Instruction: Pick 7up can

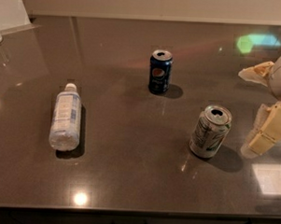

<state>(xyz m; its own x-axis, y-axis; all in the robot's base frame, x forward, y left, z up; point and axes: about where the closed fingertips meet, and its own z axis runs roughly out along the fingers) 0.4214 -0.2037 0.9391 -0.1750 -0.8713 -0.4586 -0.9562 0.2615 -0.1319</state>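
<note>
The silver-white aluminium 7up can [210, 132] stands upright on the dark glossy countertop [128, 178]. At its three o'clock the cream two-finger gripper [251, 111] hangs near, fingers spread wide, holding nothing

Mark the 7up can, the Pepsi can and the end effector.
7up can [209, 133]: camera view, side label.
Pepsi can [159, 73]: camera view, logo face.
end effector [243, 112]: camera view, right edge, midway between fingertips.

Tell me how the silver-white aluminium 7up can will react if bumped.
The silver-white aluminium 7up can stands upright and its top looks opened: probably light, and likely to tip or slide on the glossy countertop. Once down, its round body would probably roll. The gripper hangs open right of it.
</note>
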